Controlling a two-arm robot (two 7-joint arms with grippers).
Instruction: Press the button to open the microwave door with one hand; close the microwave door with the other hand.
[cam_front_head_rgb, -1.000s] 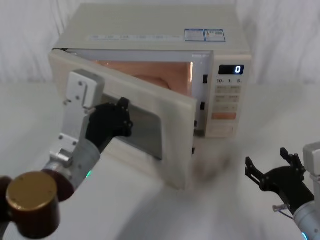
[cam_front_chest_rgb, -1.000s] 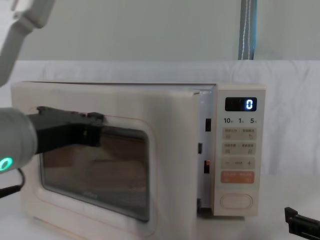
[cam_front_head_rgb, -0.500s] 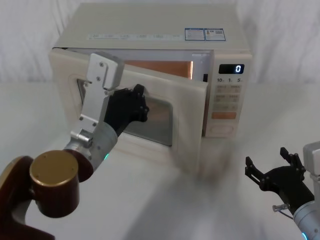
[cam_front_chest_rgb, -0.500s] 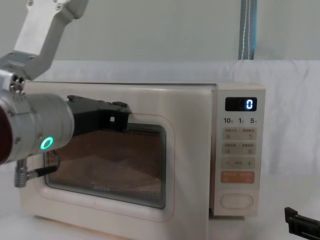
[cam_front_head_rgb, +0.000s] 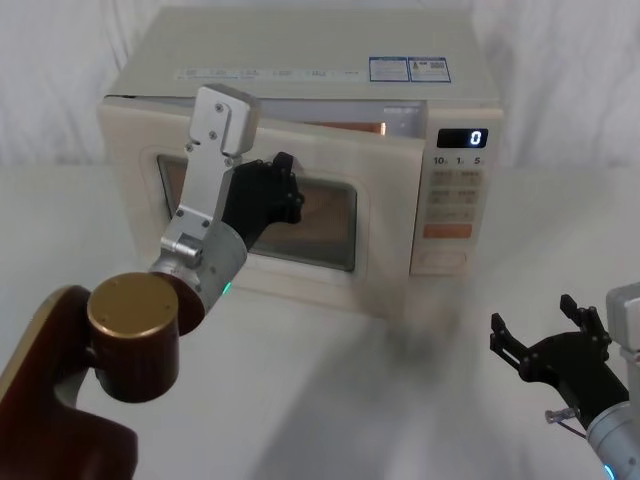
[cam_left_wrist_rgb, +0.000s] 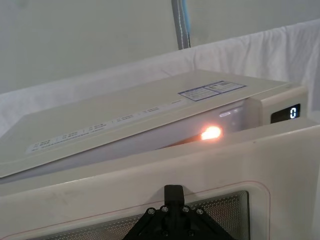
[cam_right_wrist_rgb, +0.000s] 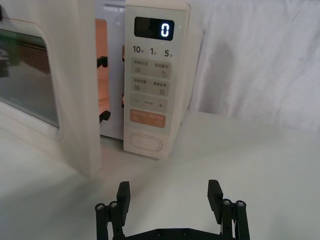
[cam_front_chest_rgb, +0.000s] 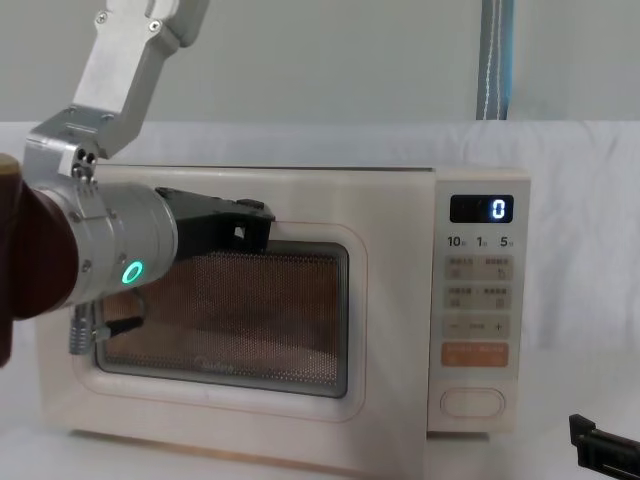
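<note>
The cream-white microwave (cam_front_head_rgb: 300, 60) stands at the back of the table, its display (cam_front_chest_rgb: 482, 208) reading 0. The microwave door (cam_front_head_rgb: 390, 230) is ajar by a narrow gap on its latch side, and orange light glows inside (cam_left_wrist_rgb: 211, 133). My left gripper (cam_front_head_rgb: 280, 190) is shut, with its tip pressed against the door's window frame (cam_left_wrist_rgb: 150, 190). The oval button (cam_right_wrist_rgb: 144, 141) sits at the foot of the key panel, below the orange key. My right gripper (cam_right_wrist_rgb: 169, 192) is open and holds nothing, low over the table in front of the panel (cam_front_head_rgb: 545, 335).
The microwave rests on a table under a white cloth (cam_front_head_rgb: 330, 400), with a white backdrop behind. The brown elbow joint (cam_front_head_rgb: 130, 330) of my left arm stands in the near left foreground. A blue-grey strap (cam_front_chest_rgb: 497, 60) hangs behind the oven.
My left gripper has pushed the door from partly open to nearly shut, moving toward the oven with it. The right gripper has not moved.
</note>
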